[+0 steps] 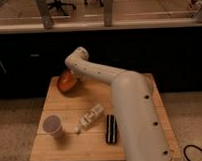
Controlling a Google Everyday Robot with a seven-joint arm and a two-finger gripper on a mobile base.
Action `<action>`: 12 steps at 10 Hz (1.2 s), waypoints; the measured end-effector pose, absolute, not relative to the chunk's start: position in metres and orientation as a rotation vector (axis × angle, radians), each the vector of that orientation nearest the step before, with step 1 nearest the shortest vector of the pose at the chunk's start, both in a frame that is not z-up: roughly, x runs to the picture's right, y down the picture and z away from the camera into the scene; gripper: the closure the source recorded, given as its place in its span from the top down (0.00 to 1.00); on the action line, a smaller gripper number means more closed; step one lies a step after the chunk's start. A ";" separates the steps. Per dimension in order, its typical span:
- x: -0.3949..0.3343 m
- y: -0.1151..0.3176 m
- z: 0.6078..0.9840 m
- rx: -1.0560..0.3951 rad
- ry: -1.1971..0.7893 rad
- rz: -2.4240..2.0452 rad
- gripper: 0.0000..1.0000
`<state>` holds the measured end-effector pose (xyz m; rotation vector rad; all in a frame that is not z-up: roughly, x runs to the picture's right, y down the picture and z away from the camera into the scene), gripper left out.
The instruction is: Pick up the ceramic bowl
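Note:
The ceramic bowl (65, 81) is orange-brown and glossy. It hangs tilted over the far left corner of the wooden table (135, 89), with its inside facing the camera. My gripper (74, 77) is at the bowl's right rim, mostly hidden behind my wrist, and it holds the bowl by that rim. My white arm (120, 94) reaches across the table from the lower right.
A white paper cup (52, 126) stands at the front left. A clear plastic bottle (89, 118) lies on its side in the middle. A black rectangular object (111, 128) lies to the bottle's right. A dark counter runs behind the table.

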<state>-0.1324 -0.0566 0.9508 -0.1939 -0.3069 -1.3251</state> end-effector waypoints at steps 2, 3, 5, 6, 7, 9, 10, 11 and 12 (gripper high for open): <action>-0.148 -0.065 0.941 -0.180 -0.312 -1.370 0.42; -0.154 -0.066 0.937 -0.174 -0.319 -1.383 0.36; -0.145 -0.068 0.934 -0.166 -0.320 -1.409 0.16; -0.150 -0.069 0.931 -0.158 -0.325 -1.427 0.04; -0.153 -0.070 0.930 -0.152 -0.327 -1.438 0.01; -0.163 -0.074 0.929 -0.139 -0.328 -1.480 0.00; -0.165 -0.074 0.928 -0.136 -0.329 -1.492 0.00; -0.165 -0.075 0.926 -0.131 -0.330 -1.505 0.00; -0.163 -0.077 0.917 -0.124 -0.335 -1.521 0.00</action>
